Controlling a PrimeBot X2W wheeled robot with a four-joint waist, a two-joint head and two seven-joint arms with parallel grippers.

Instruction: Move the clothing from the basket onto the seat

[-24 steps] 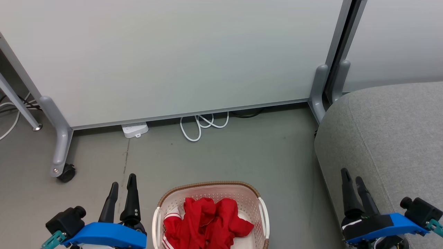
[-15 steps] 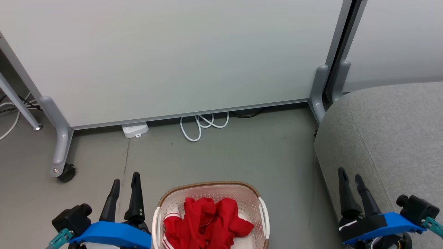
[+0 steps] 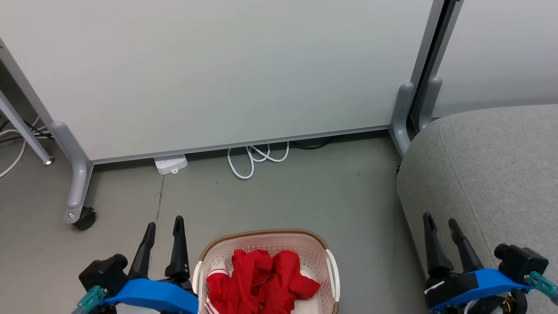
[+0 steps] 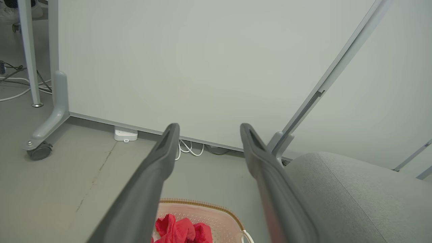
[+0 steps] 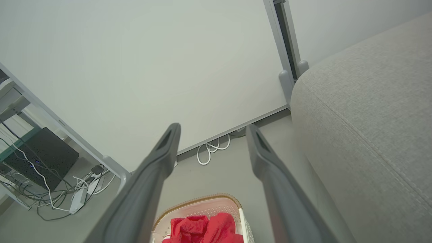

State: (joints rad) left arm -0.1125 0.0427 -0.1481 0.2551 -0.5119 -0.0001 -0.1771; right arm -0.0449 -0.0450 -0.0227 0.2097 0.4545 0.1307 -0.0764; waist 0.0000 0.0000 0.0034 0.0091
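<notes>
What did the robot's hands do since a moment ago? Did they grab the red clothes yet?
Not yet. The left gripper slid sideways toward the basket, and the right gripper stayed about where it was. Both are open and hold nothing, so nothing was grabbed or let go. The red clothing lies in the basket as before, and the grey seat has not moved.

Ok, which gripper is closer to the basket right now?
The left gripper: it is just beside the basket, at its left rim. The right gripper is far off, by the seat.
</notes>
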